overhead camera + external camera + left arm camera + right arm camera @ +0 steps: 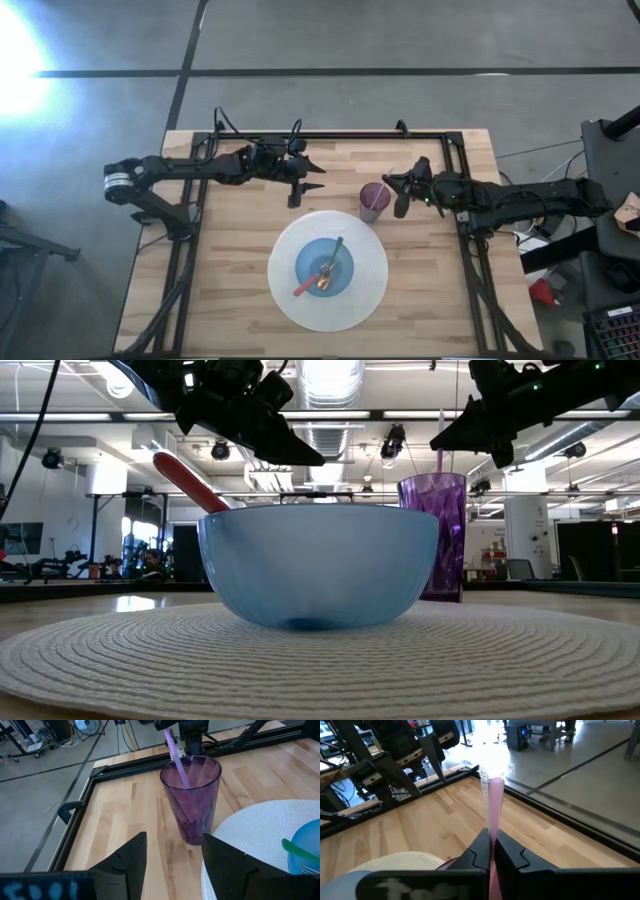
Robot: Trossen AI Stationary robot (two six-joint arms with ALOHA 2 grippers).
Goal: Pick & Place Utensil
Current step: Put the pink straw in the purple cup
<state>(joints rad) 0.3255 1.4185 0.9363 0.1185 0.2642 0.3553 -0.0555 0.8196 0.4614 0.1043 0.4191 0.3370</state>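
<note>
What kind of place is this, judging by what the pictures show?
Probably a robotics lab or workshop inside a large industrial hall. The wooden table carries a black metal frame with two arms mounted on it; exposed ceiling ducts and a bare concrete floor surround it.

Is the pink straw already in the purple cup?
In. The thin pink plastic straw slants down inside the clear purple tumbler, with the right tool shut on its upper end.
</note>
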